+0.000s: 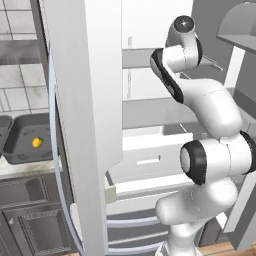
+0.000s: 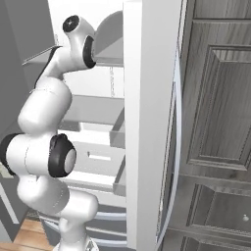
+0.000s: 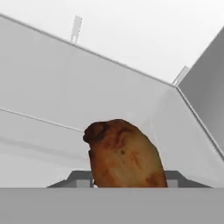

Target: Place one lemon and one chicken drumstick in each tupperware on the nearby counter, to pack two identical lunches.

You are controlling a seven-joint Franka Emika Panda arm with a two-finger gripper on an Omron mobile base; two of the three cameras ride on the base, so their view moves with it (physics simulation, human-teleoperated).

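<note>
chicken drumstick (image 3: pixel 124 155) right at the fingers, seemingly grasped between them (fingertips hidden), pale fridge wall behind it, lemon (image 1: pixel 37 142) in a tupperware (image 1: pixel 22 150) on the counter (image 1: pixel 20 167)

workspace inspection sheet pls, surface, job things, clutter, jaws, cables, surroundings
surface: pale counter at the left of the left base view, over dark cabinets.
job's things: one tupperware on the counter with a lemon in it; edge of a second tupperware beside it; chicken drumstick close before the hand camera, against pale walls.
clutter: nothing seen.
grippers: jaws sit at either side of the drumstick; contact cannot be told.
cables: nothing seen.
surroundings: open fridge door, white fridge shelves and drawers, dark panelled door, tiled wall.
</note>
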